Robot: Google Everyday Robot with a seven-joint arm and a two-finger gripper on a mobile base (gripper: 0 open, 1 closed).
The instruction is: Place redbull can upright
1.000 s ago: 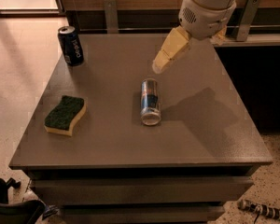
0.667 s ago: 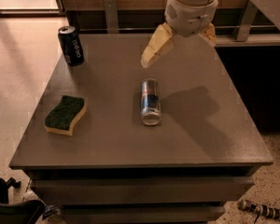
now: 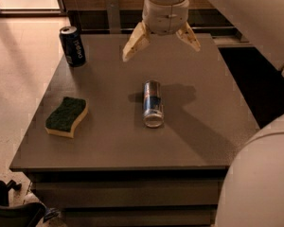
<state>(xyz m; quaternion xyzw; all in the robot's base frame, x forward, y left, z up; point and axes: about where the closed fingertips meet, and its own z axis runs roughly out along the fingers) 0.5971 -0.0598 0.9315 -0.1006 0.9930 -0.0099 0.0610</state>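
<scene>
The redbull can lies on its side near the middle of the brown table. Its shiny silver top faces the near edge and its length runs roughly front to back. Nothing touches it.

The gripper hangs above the far half of the table, behind the can and well clear of it. It is spread wide and holds nothing. Its two pale fingers splay outward and downward from the white wrist, one to each side. How high the tips sit above the tabletop is hard to judge from this angle. A dark shadow falls on the table just right of the can.

A dark blue Pepsi can stands upright at the far left corner of the table, well apart from the lying can. A sponge, green on top and yellow beneath, rests flat near the left edge, between the Pepsi can and the near edge.
</scene>
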